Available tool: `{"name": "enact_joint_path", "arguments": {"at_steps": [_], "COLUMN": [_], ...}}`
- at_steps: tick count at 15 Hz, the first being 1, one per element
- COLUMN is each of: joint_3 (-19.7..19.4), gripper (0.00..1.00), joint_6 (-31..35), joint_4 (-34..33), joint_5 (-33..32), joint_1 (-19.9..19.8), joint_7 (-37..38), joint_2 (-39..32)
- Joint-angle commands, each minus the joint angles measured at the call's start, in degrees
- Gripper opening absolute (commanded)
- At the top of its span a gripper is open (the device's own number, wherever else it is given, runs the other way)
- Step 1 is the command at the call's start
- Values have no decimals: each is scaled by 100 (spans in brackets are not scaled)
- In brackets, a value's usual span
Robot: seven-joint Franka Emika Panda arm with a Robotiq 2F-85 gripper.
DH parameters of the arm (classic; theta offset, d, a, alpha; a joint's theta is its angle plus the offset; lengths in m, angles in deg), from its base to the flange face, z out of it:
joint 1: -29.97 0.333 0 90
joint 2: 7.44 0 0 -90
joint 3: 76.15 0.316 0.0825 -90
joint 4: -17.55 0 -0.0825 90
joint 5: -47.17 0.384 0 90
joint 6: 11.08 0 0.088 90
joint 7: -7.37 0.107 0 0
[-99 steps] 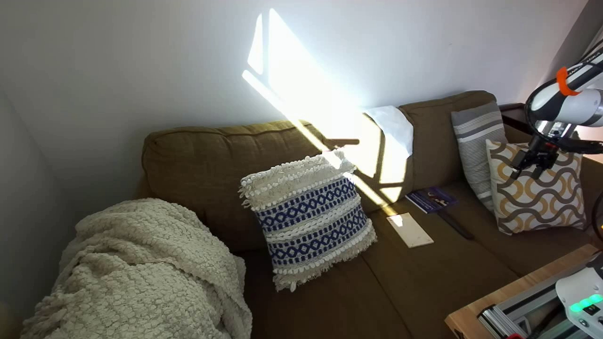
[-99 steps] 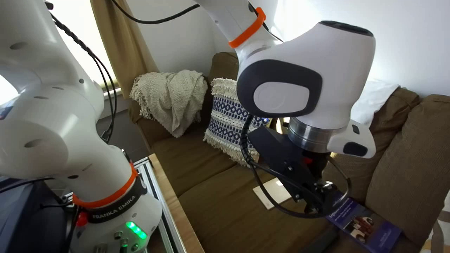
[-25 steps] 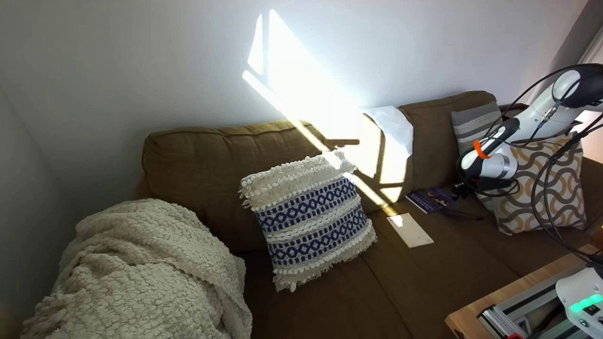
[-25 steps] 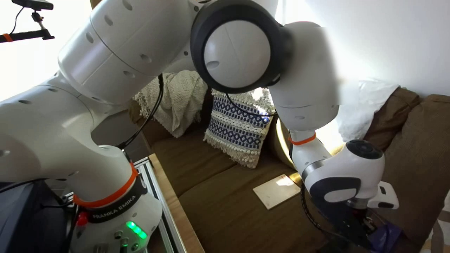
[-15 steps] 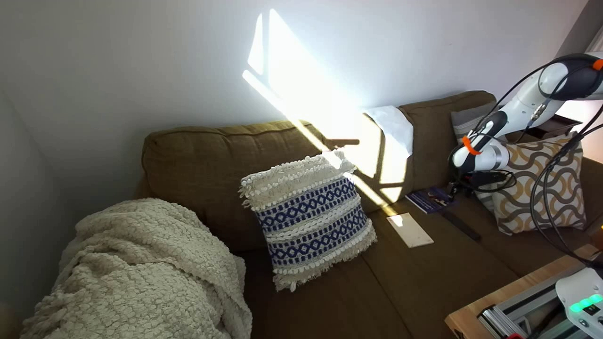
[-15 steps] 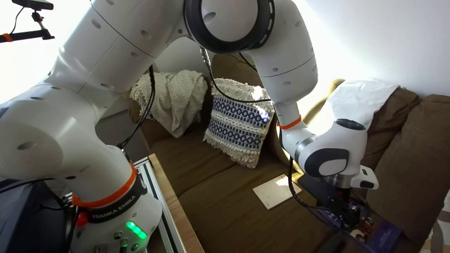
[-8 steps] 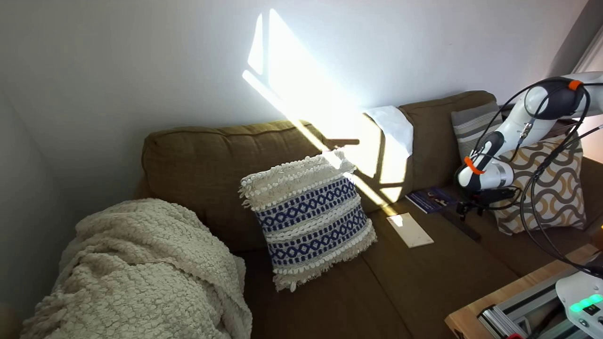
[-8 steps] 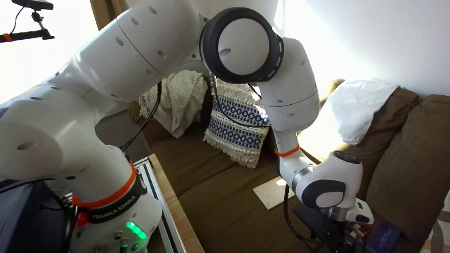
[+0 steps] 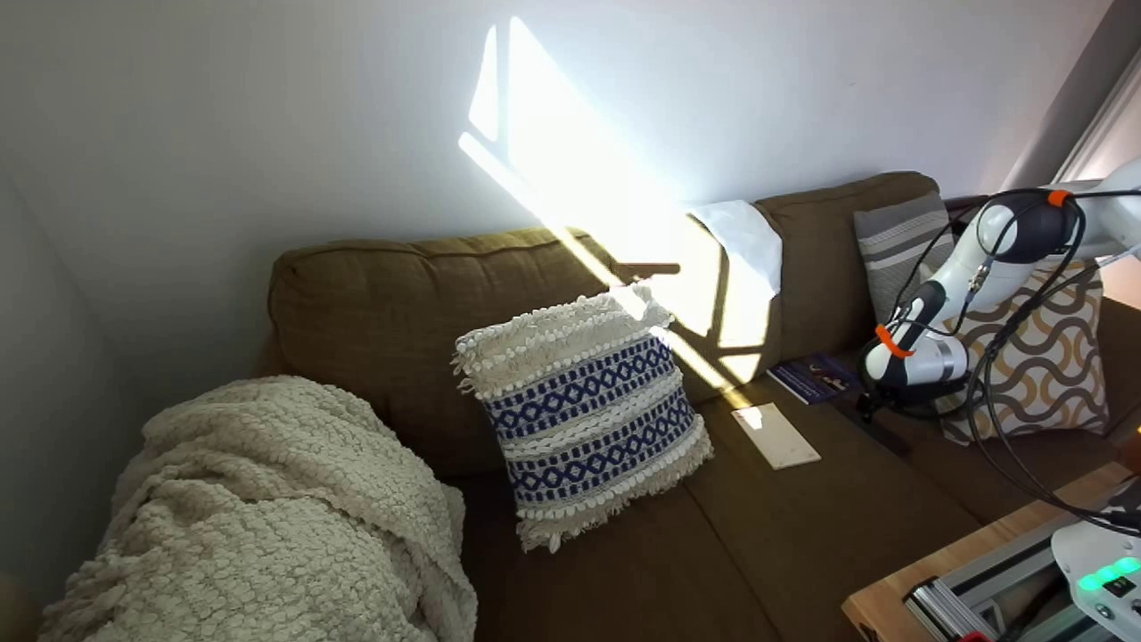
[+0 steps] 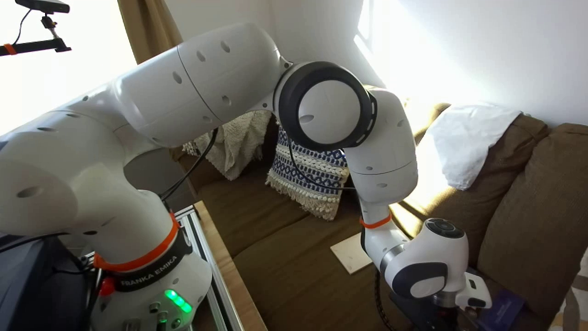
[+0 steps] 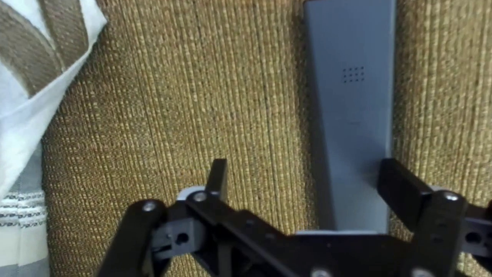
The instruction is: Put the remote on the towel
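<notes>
Still Unlifted, Remote [image 11: 353, 115] Lies Off-Centre to Wide-Spread Gripper [image 11: 303, 169]

On the couch seat [image 9: 820, 517], the remote sits toward one side of the jaws, a fingertip [image 11: 396, 182] overlapping its long edge in the wrist view. Lowered without sideways correction, that finger could land on top and pin it. The wrist [image 10: 436, 266] sits lower than half a second ago; the towel [image 10: 471, 140], draped over the backrest [image 10: 535, 197], is unmoved.

In an exterior view, pale capitals on the black band [image 10: 151, 274] around the robot's base [image 10: 142, 301] read "FRANKA EMIKA" — the two words following the band's curve. In an exterior view, the cover of the purple book [image 9: 813, 378] bears light lettering — too small to read.
</notes>
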Motion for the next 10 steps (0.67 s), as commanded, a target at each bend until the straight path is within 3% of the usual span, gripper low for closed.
{"name": "enact_joint_path", "arguments": {"at_steps": [1, 7, 8, 9, 10], "joint_3": [264, 730, 771, 798, 822], "gripper": [100, 100, 97, 75, 72], "joint_6": [171, 172, 159, 151, 154], "joint_4": [-470, -645, -702, -742, -777], "joint_5": [-76, -70, -69, -75, -78], "joint_1": [-311, -603, -636, -657, -673], "joint_7": [-11, -144, -158, -175, -189], "joint_2": [-345, -421, -465, -499, -534]}}
